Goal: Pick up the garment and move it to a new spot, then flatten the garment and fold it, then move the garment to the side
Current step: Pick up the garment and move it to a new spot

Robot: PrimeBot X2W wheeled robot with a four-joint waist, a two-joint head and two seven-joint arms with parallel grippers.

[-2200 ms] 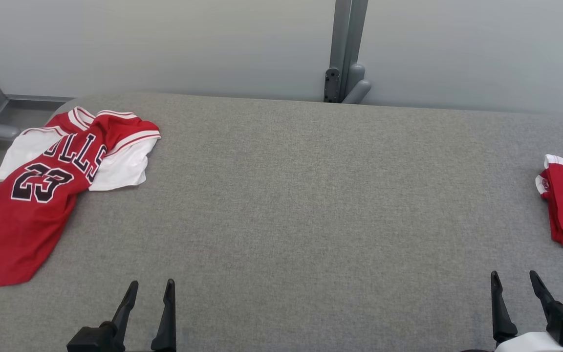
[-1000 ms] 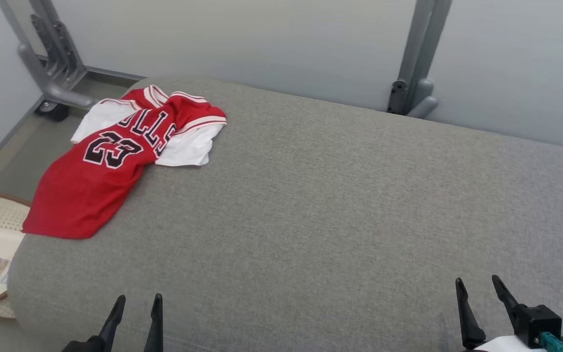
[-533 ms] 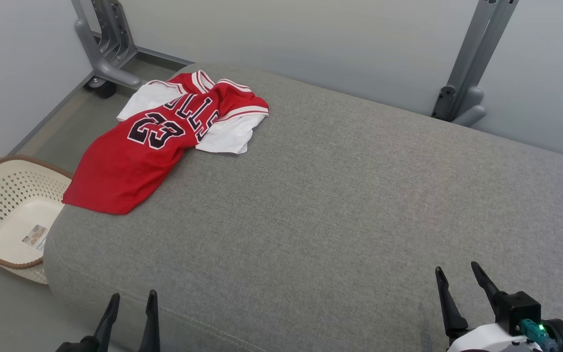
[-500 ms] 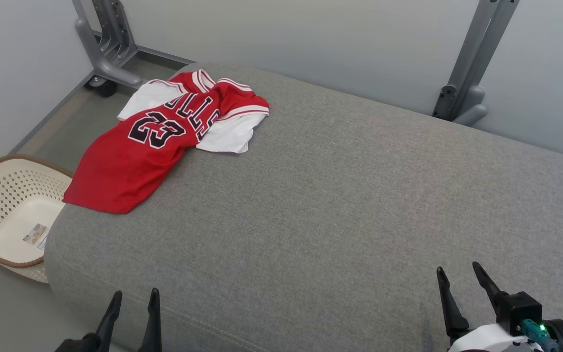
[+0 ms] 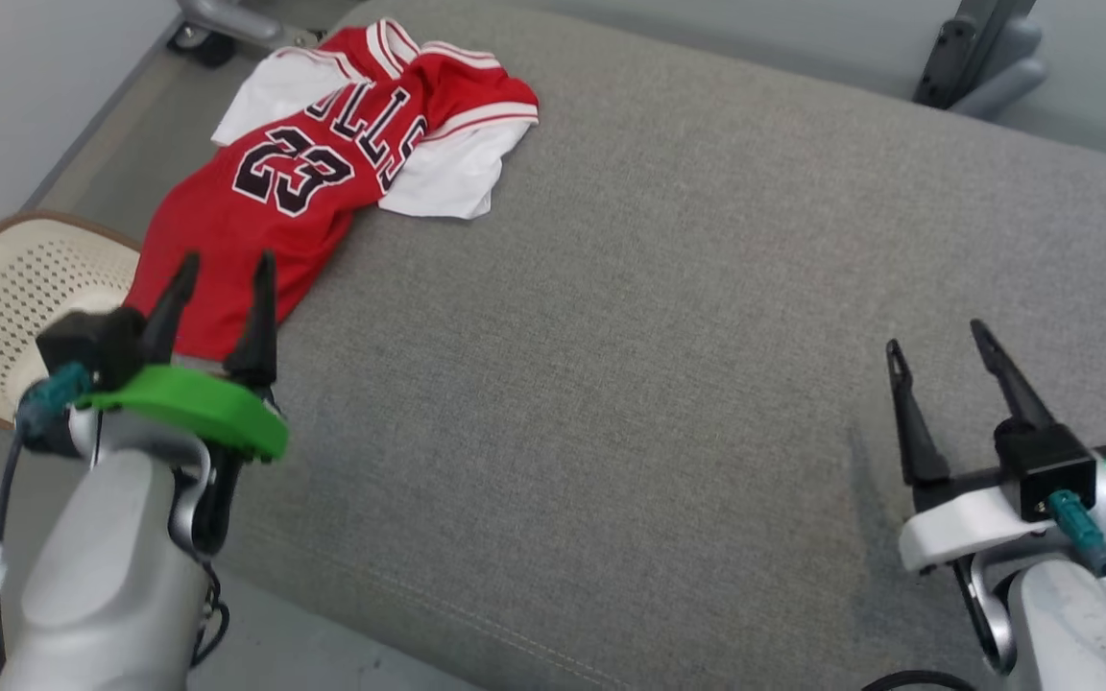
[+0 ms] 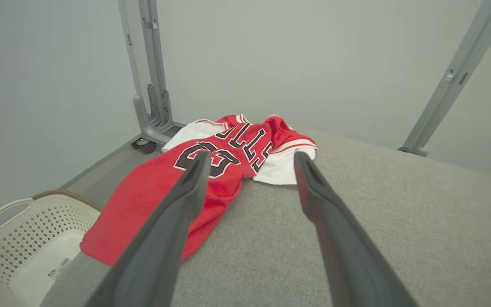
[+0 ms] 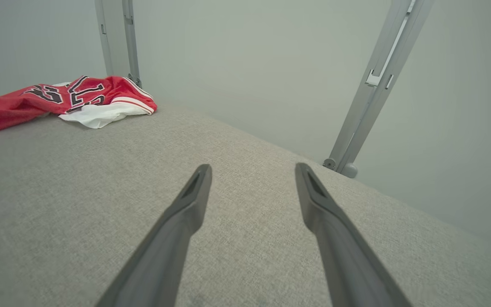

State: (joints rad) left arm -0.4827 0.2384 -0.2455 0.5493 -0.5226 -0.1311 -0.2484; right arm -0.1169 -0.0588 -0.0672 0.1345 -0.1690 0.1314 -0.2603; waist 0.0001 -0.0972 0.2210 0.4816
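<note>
A red and white jersey with black "23" lettering lies rumpled at the far left corner of the grey padded table, its hem hanging over the left edge. My left gripper stands open just short of that hem, with nothing between its fingers. The left wrist view looks along those fingers at the jersey. My right gripper is open and empty over the bare table at the right, far from the garment. From the right wrist, the jersey shows at the far upper left.
A cream perforated laundry basket sits on the floor beside the table's left edge, below my left arm. Grey metal frame posts stand behind the table against a pale wall.
The head camera has tilted down and closer. Both arms have risen and reached forward; the left gripper now stands near the jersey's hem. The jersey has not moved.
</note>
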